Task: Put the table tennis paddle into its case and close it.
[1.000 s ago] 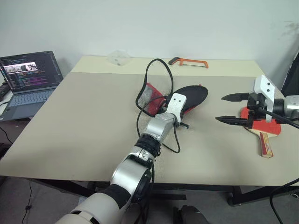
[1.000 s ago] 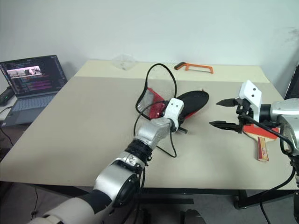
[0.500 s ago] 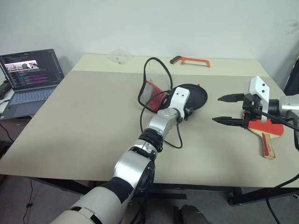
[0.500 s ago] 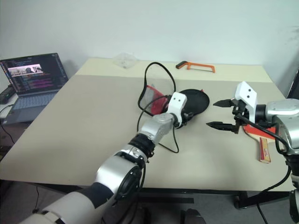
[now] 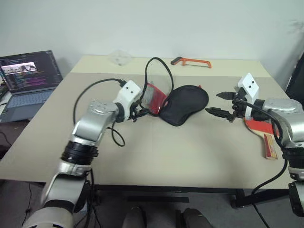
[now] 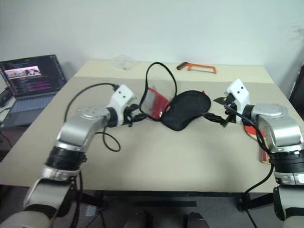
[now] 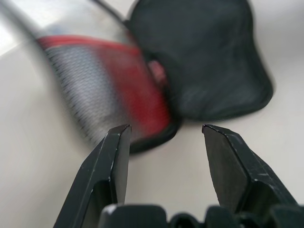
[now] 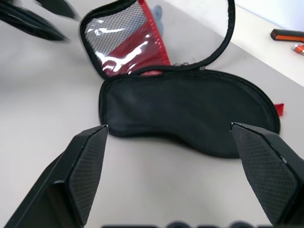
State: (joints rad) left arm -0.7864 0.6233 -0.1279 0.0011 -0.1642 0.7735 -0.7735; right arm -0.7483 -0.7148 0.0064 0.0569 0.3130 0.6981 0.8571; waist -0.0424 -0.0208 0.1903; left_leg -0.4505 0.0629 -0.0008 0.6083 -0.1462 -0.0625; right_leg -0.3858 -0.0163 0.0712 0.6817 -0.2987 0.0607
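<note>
1. The case [image 5: 183, 103] lies open in the middle of the table [image 5: 156, 152], soft and floppy.
2. The paddle [image 5: 264, 132] lies flat behind the right claw [image 5: 220, 103].
3. Both claws are spread and hold nothing; the left claw [image 5: 137, 113] waits beside the case.
4. The paddle looks stiff and light; its handle seems best to grab.

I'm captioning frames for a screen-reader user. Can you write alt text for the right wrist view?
An opened case lies on the beige table, black fabric half nearest, its clear window and mesh flap tilted up behind. The right tool hangs before it, fingers wide apart.
</note>
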